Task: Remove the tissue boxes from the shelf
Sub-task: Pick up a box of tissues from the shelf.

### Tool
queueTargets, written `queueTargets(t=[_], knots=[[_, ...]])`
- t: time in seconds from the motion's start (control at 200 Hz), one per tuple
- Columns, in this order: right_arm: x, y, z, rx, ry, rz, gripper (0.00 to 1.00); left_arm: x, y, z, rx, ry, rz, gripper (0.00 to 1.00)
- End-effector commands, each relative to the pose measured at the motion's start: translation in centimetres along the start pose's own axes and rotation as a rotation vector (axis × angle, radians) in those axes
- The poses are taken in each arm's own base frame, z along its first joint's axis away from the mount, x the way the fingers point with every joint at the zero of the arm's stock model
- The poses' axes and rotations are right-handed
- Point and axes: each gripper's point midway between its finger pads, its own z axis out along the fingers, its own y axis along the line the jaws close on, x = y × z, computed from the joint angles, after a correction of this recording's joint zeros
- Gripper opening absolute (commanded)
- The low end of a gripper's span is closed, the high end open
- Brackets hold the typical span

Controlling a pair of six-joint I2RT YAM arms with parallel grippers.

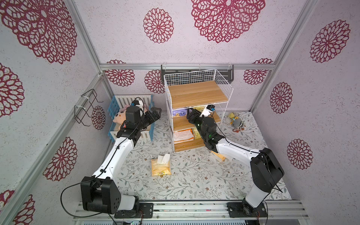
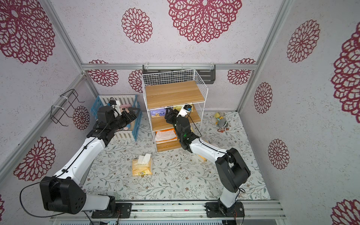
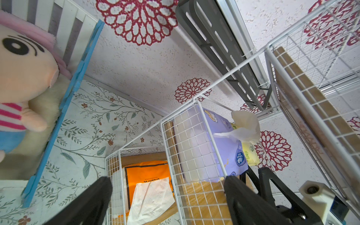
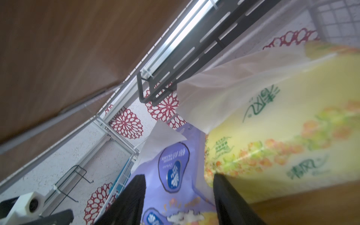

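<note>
Note that your right gripper (image 4: pixel 178 177), fingers parted and empty, faces the purple tissue pack (image 4: pixel 173 161) at lower centre, on the middle board of the shelf (image 1: pixel 196 91), lengthwise straight ahead; the left gripper (image 3: pixel 166 180) hangs spread outside.

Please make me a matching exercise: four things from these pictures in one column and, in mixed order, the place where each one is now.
Things
1. purple tissue pack
2. bright orange tissue pack
3. pale yellow tissue pack with white tissue sticking up
4. plush doll

Places
A. inside the blue-and-white crib
B. on the lowest board of the shelf
C. on the floral mat, in front of the shelf
D. on the middle board of the shelf

Pairs: 1-D, 2-B, 3-C, 4-A
</note>
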Motion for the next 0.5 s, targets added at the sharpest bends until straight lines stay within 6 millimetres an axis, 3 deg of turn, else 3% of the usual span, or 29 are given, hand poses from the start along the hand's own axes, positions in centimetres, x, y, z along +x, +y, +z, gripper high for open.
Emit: queueTargets(t=[0.0, 0.24, 0.495], knots=[[2.1, 0.2, 1.2, 0.006, 0.079, 0.003, 0.65, -0.5, -0.7, -0.8, 0.02, -0.007, 0.022, 0.97], [3.0, -1.3, 1.7, 0.107, 0.076, 0.045, 0.69, -0.2, -0.6, -0.8, 0.022, 0.002, 0.022, 0.97], [4.2, -2.1, 2.8, 0.216, 0.169, 0.016, 0.54, 0.0, -0.4, -0.2, 0.026, 0.019, 0.028, 0.97]])
